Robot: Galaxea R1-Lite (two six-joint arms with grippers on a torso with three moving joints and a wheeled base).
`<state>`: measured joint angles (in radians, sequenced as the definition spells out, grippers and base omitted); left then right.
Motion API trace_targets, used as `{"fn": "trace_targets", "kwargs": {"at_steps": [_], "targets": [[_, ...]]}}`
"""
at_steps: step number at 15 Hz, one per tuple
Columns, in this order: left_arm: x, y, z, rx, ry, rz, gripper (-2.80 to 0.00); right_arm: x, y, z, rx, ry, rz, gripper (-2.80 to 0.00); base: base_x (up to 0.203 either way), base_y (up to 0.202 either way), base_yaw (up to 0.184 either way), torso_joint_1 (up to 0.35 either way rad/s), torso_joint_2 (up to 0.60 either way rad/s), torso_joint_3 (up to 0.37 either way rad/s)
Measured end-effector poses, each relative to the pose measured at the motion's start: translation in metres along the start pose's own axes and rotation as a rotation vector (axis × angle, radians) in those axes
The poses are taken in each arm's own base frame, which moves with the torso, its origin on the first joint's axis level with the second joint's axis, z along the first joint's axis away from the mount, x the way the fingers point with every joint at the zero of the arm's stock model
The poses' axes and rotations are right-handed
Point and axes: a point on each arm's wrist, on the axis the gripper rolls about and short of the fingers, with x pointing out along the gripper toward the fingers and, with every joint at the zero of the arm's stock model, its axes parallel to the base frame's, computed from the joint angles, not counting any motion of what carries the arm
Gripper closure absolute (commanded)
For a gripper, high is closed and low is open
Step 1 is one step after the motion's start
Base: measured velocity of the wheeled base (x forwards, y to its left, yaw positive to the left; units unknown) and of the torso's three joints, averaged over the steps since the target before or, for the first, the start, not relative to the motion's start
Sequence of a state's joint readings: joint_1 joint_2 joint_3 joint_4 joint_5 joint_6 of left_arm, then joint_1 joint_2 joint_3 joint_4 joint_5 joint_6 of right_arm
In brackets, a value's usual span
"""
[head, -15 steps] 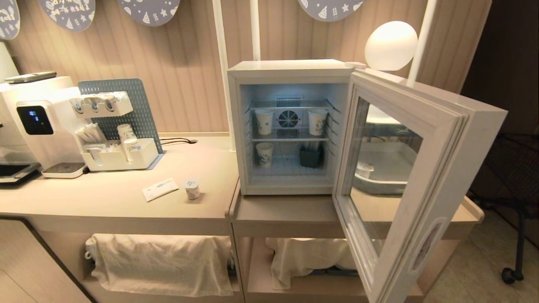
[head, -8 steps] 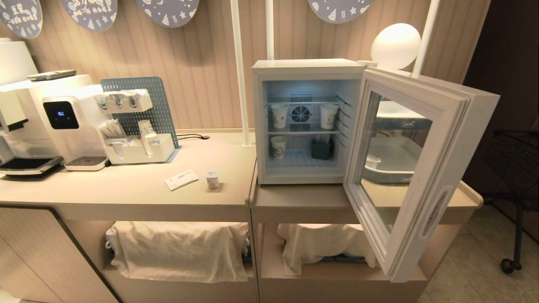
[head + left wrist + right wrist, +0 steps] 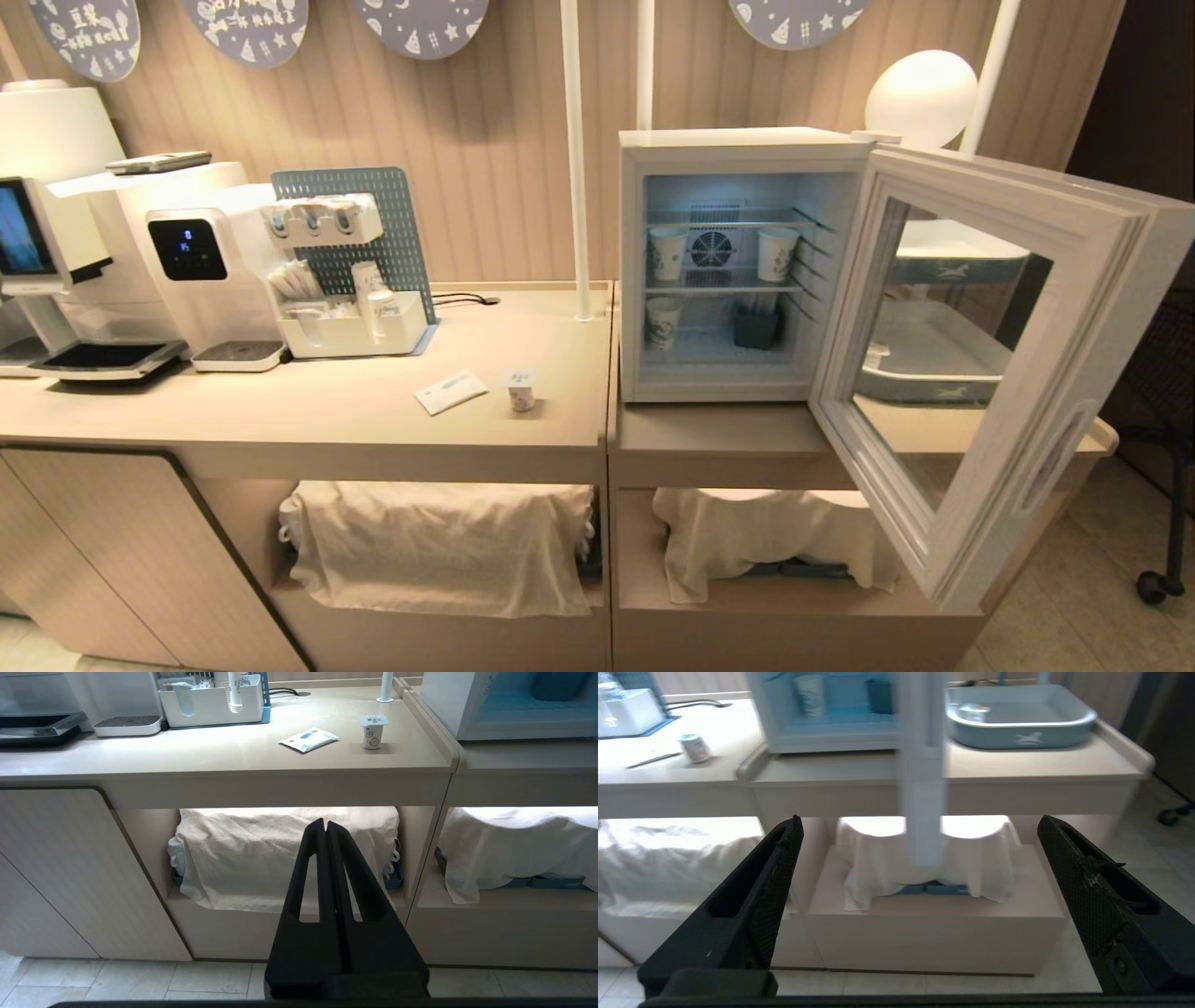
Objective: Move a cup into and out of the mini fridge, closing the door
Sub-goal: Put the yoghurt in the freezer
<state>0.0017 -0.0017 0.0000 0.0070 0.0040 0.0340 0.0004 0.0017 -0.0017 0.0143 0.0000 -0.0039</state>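
The cup [image 3: 522, 390] is a small white tub with a foil lid, standing on the beige counter just left of the mini fridge [image 3: 738, 149]; it also shows in the wrist views as the cup [image 3: 373, 731] and the cup [image 3: 694, 747]. The fridge's door [image 3: 990, 373] is swung wide open to the right, toward me. Both arms hang low in front of the counter, out of the head view. My left gripper [image 3: 325, 825] is shut and empty, level with the lower shelf. My right gripper [image 3: 917, 820] is open, with nothing between its fingers, facing the door's edge [image 3: 922, 765].
Inside the fridge stand paper cups [image 3: 667, 254] and a dark holder [image 3: 756, 328]. A flat sachet [image 3: 451, 392] lies beside the cup. Coffee machines [image 3: 187, 271] and a cup rack [image 3: 355, 308] fill the counter's left. A blue-grey tray [image 3: 1017, 716] sits behind the door. Cloth-covered shelves [image 3: 439, 541] lie below.
The whole head view has shifted: counter and fridge slid to the right and look smaller, so the camera moved left and back. Cup and door stay where they were.
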Motion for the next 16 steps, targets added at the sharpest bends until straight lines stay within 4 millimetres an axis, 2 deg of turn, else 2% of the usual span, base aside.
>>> {"fn": "trace_targets", "kwargs": {"at_steps": [16], "targets": [[0.0, 0.0, 0.0001, -0.001, 0.0, -0.001, 0.0, 0.0, 0.0, 0.0001, 0.0, -0.001, 0.0, -2.8, 0.0, 0.191, 0.001, 0.002, 0.0, 0.002]]}}
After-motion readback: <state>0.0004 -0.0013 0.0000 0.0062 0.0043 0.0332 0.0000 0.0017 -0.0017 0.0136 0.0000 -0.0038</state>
